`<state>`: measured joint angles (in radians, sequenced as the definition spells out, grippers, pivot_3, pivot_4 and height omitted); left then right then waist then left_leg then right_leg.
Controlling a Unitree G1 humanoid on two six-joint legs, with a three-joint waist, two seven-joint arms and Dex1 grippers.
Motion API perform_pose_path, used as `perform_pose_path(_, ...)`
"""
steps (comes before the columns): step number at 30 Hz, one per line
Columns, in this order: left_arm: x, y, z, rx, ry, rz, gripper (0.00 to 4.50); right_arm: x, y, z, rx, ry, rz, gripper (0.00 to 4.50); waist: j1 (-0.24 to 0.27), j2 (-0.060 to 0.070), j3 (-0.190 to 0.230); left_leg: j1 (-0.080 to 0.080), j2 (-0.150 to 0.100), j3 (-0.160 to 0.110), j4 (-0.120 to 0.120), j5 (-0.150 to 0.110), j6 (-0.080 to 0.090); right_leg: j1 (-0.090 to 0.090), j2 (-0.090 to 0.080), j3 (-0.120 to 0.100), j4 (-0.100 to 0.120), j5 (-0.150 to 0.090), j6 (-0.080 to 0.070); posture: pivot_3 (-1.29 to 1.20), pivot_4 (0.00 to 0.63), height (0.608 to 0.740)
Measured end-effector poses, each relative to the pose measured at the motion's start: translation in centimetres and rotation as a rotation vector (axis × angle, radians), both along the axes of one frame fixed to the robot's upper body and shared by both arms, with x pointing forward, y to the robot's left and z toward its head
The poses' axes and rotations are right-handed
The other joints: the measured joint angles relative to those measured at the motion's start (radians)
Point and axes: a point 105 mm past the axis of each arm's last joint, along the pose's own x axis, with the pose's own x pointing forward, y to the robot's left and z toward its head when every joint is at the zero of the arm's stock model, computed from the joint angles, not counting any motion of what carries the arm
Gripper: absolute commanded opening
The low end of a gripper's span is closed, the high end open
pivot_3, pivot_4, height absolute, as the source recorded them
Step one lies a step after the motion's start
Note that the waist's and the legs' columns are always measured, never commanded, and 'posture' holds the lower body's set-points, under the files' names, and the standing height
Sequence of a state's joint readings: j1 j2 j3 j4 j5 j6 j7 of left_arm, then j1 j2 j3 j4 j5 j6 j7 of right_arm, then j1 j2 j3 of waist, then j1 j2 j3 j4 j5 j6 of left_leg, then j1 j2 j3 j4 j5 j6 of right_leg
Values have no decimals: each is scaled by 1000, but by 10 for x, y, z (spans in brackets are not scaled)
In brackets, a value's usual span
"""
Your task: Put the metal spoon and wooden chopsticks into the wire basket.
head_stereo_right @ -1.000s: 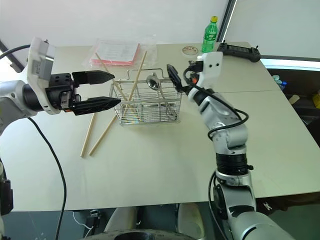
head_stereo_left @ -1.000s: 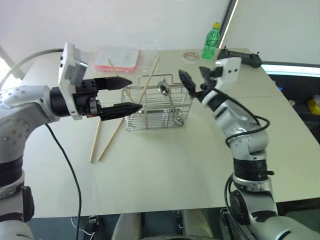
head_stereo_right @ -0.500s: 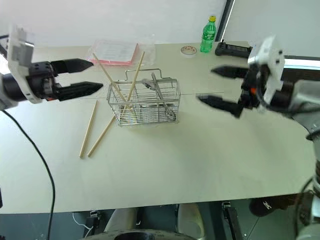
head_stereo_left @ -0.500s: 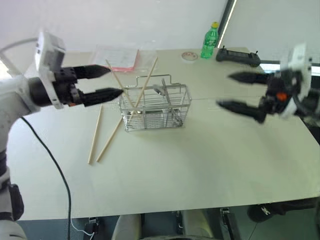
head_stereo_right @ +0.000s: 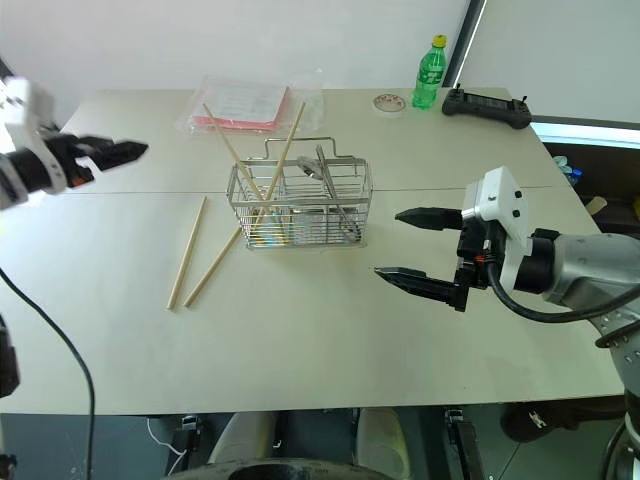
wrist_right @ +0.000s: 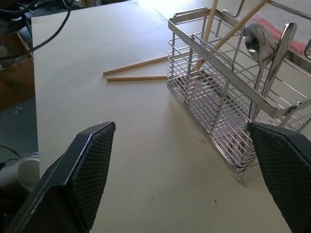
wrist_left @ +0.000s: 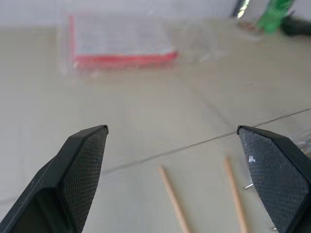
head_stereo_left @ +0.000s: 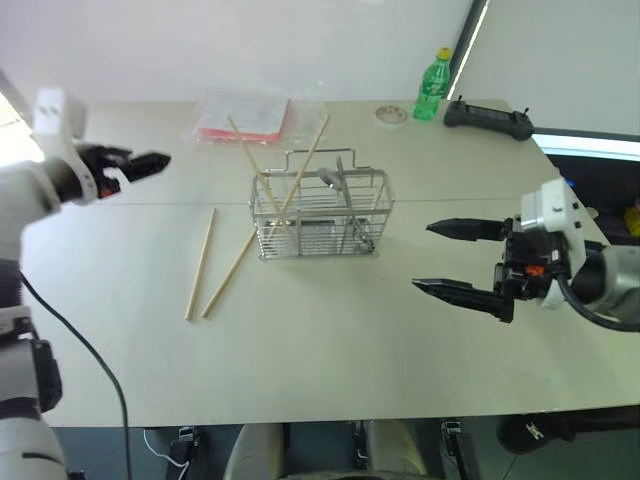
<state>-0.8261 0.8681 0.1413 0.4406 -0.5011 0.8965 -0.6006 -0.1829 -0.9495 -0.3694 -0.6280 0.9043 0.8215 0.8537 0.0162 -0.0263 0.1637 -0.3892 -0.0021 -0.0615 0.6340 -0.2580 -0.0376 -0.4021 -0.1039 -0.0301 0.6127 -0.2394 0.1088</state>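
Basket (head_stereo_left: 320, 214): wire grid | chopsticks (head_stereo_left: 213, 264): thin wood | both hands: spread, empty

4 wooden chopsticks (head_stereo_left: 200, 264), 2 metal spoons (wrist_right: 257, 43), 1 wire basket (head_stereo_left: 318, 216), 1 green bottle (head_stereo_left: 432, 71), 1 black controller (head_stereo_left: 488, 117).

2 head views down over table (head_stereo_left: 330, 360); wrist views low, close.

Pale table (head_stereo_left: 330, 350) bearing the wire basket (head_stereo_left: 320, 216), two loose wooden chopsticks (head_stereo_left: 212, 265) beside it, a plastic sleeve (head_stereo_left: 243, 116), green bottle (head_stereo_left: 433, 85), tape roll (head_stereo_left: 391, 115), black controller (head_stereo_left: 487, 117).
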Motion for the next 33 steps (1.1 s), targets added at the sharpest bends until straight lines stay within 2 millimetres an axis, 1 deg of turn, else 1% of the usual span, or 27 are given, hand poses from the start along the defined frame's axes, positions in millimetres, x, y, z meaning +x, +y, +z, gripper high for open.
perform_pose_path(2,10,-9,-22,1,74,29,4500,1,1,0,13,-11,-24,4461,0,-4,0,-1,0,0,0,0,0,-1,0,0,0,0,0,0,150,690)
perform_pose_path(3,14,-13,-29,4,98,33,4500,1,2,0,19,-17,-32,4461,-1,-5,0,-1,0,0,0,0,0,-1,0,0,0,0,0,0,150,690)
perform_pose_path(5,24,-27,-38,4,132,36,4500,0,5,-1,28,-20,-45,4461,-3,-5,0,-1,0,0,0,0,0,-1,0,0,0,0,0,0,150,690)
perform_pose_path(8,33,-42,-50,9,169,41,4500,-2,9,1,48,-22,-52,4461,-4,-5,0,0,0,0,0,0,0,-1,0,0,0,0,0,0,150,690)
perform_pose_path(11,39,-51,-70,13,230,79,4500,-3,9,1,60,-23,-73,4461,-5,-5,0,0,0,0,-1,0,0,-1,0,0,1,0,0,0,150,690)
perform_pose_path(13,40,-53,-79,21,263,118,4500,-4,9,3,69,-25,-88,4461,-5,-5,0,0,0,0,0,0,0,-1,0,0,1,0,0,0,150,690)
perform_pose_path(18,42,-51,-87,54,304,161,4500,-5,8,5,99,-22,-121,4461,-4,-5,0,0,0,0,0,0,0,-1,0,0,1,0,0,0,150,690)
perform_pose_path(20,43,-54,-88,63,310,159,4500,-5,8,4,104,-16,-130,4461,-3,-5,0,0,0,0,0,0,0,-1,0,0,1,0,0,0,150,690)
perform_pose_path(24,44,-57,-88,82,341,145,4500,-8,6,-4,76,18,-136,4461,-2,-5,-1,0,0,0,0,0,0,0,0,0,1,0,0,0,150,690)
perform_pose_path(27,45,-59,-88,97,370,138,4500,-16,9,-9,48,47,-96,4461,-2,-5,-1,0,0,0,0,0,0,0,0,0,1,0,0,0,150,690)
perform_pose_path(31,46,-63,-88,97,403,132,4500,-21,9,-13,31,66,-71,4461,-1,-5,-1,1,0,0,1,0,0,2,0,-1,0,0,1,0,150,690)
perform_pose_path(33,46,-64,-88,98,414,134,3971,-21,9,-13,29,66,-70,4500,-2,-5,-1,2,0,0,1,0,0,2,0,-1,0,0,1,0,150,690)
